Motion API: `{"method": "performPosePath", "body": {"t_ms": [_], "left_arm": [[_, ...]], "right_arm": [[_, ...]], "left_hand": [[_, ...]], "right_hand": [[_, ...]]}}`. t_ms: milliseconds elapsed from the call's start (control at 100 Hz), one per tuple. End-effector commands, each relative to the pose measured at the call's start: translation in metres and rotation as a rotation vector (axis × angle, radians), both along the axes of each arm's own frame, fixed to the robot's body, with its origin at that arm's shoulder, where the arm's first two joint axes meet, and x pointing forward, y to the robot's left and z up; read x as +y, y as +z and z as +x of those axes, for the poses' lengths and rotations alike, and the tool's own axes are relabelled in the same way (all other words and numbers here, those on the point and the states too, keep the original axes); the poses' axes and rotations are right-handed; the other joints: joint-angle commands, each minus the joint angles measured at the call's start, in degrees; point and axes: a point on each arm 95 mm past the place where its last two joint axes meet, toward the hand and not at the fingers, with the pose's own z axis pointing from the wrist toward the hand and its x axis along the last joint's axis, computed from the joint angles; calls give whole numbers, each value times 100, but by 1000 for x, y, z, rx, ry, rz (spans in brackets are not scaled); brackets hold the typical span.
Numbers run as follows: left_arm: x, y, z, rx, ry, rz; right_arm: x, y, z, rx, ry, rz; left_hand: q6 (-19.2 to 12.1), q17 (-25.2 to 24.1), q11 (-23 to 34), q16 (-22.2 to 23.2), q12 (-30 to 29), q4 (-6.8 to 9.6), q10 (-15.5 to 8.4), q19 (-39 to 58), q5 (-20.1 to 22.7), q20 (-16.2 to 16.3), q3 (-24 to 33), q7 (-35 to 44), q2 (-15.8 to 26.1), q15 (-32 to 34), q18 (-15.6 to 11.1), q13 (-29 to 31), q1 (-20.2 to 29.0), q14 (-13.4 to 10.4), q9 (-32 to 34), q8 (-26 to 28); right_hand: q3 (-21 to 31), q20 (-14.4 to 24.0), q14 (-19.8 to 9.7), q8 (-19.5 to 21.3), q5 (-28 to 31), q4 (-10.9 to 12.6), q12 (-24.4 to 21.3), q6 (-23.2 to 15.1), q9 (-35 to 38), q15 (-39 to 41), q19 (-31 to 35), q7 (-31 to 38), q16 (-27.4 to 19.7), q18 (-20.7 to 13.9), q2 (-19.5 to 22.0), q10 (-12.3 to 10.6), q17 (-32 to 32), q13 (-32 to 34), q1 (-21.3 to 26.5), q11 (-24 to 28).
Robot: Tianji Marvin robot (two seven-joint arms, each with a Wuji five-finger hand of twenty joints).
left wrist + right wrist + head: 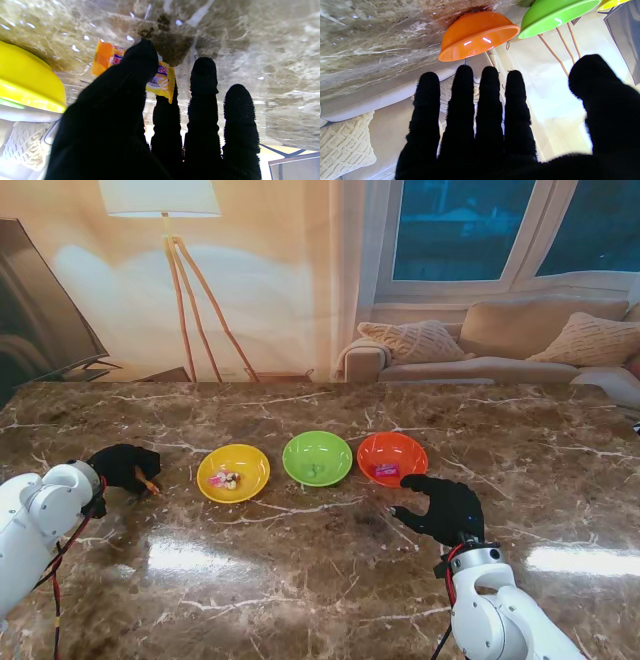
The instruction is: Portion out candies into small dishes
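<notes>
Three small dishes stand in a row: a yellow one (pixel 250 462) holding a few wrapped candies (pixel 224 479), a green one (pixel 317 448) with a small piece inside, and an orange one (pixel 405 450) with a pink candy (pixel 386 470). My left hand (pixel 125 467) is left of the yellow dish, low over the table. Its thumb and forefinger pinch an orange-yellow wrapped candy (pixel 150 483) (pixel 106 56); the yellow dish (pixel 25 80) shows beside it. My right hand (pixel 445 508) (pixel 475 130) hovers open, nearer to me than the orange dish (pixel 475 37), holding nothing.
The brown marble table (pixel 320 580) reaches to a far edge before a sofa with cushions (pixel 500 340) and a floor lamp (pixel 165 210). A dark screen (pixel 35 300) stands at the far left. The green dish (pixel 552 15) and yellow dish's rim (pixel 610 3) show past my right hand.
</notes>
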Motion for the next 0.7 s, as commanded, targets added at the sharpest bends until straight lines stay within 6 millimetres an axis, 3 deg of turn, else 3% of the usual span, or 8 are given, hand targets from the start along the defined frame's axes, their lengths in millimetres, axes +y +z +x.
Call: {"method": "performPosePath", "body": {"t_ms": [0, 210, 690], "left_arm": [[-2, -39, -23, 114, 11, 4], [-3, -31, -25, 83, 48, -39], [-7, 20, -40, -99, 77, -89]], "right_arm": [[0, -5, -3, 24, 0, 2], [0, -5, -3, 23, -1, 5], [1, -3, -2, 12, -1, 16]], "left_hand": [[-180, 105, 398, 70, 142, 182, -9, 291, 180, 39, 221, 288, -208, 105, 25, 287, 169, -61, 1150, 206], [-156, 107, 356, 78, 181, 242, 29, 341, 149, -12, 436, 225, -208, 112, 85, 365, 51, 31, 1189, 232], [-160, 0, 311, 230, 503, 334, -73, 326, 35, -45, 606, 208, -55, 212, 102, 277, -24, 78, 1039, 329]], "right_hand": [[137, 65, 81, -8, 181, -106, 97, -85, 72, 35, 150, 45, 121, -21, -21, 18, 41, 99, -128, 63], [109, 56, 77, -12, 197, -101, 117, -85, 104, 40, 163, 53, 127, -17, 42, 14, 39, 104, -167, 78], [55, 45, 78, -22, 193, -75, 143, -83, 118, 37, 181, 51, 130, -6, 103, 11, 34, 96, -183, 82]]}}
